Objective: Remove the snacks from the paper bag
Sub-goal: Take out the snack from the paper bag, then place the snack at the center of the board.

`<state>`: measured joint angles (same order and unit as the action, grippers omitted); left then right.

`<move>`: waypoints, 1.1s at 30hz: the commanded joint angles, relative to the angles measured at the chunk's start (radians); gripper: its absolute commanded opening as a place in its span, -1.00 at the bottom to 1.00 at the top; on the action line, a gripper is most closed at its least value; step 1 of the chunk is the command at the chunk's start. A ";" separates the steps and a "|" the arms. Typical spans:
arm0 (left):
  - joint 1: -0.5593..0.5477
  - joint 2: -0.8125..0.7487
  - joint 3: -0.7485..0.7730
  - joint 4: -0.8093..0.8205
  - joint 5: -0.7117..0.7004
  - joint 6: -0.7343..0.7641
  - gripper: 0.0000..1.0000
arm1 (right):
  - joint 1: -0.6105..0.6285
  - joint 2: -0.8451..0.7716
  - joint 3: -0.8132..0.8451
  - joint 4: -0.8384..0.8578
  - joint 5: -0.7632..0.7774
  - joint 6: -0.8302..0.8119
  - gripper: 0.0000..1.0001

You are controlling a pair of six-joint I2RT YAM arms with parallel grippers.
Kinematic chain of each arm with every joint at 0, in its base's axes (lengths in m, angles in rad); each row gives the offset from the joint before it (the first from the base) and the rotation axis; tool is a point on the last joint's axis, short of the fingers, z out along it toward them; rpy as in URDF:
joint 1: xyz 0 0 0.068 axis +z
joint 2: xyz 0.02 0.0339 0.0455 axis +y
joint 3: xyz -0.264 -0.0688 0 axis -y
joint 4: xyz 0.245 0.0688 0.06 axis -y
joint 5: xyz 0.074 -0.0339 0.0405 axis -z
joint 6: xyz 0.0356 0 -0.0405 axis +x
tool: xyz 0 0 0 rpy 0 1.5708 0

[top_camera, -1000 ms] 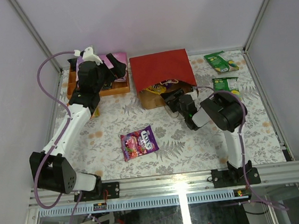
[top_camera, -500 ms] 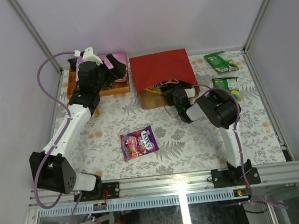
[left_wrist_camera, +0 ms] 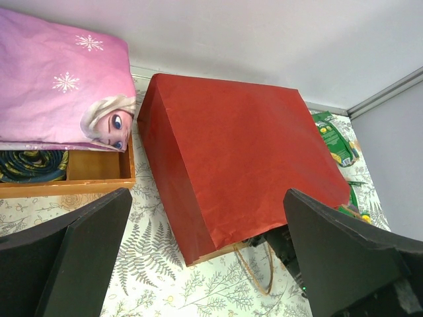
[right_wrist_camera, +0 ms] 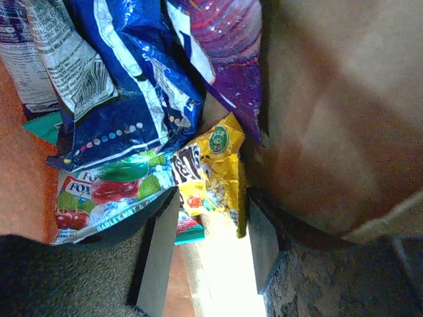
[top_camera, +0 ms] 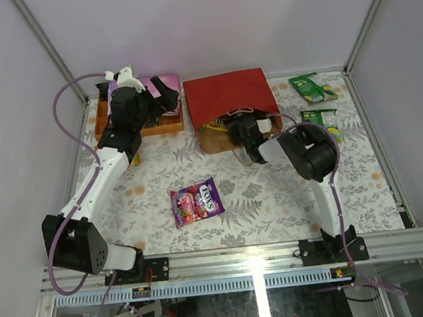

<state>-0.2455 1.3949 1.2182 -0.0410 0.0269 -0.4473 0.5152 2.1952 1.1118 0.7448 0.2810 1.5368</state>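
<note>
Glossy, crinkled yellow packet (right_wrist_camera: 213, 165) lies within the spread right end effector (right_wrist_camera: 210, 211)

Right end effector (top_camera: 239, 129) into paper bag (top_camera: 228, 96)

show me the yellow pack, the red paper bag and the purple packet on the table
yellow pack (right_wrist_camera: 215, 175): right wrist view, its printed middle
red paper bag (left_wrist_camera: 231, 148): left wrist view, its red face
purple packet (top_camera: 197, 201): top external view, its centre
</note>
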 commanded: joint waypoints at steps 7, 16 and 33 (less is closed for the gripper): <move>0.007 -0.011 -0.004 0.033 -0.011 0.028 0.99 | 0.002 0.071 0.066 -0.060 -0.017 -0.007 -0.98; 0.008 -0.016 -0.003 0.026 -0.022 0.033 0.99 | 0.002 -0.151 -0.169 0.096 -0.069 -0.097 -1.00; 0.031 -0.013 0.060 -0.065 -0.066 0.038 0.99 | 0.266 -0.828 -0.509 0.007 -0.211 -0.694 -1.00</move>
<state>-0.2344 1.3949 1.2297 -0.0895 -0.0090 -0.4168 0.6624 1.4719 0.5556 0.7631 0.1368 1.1164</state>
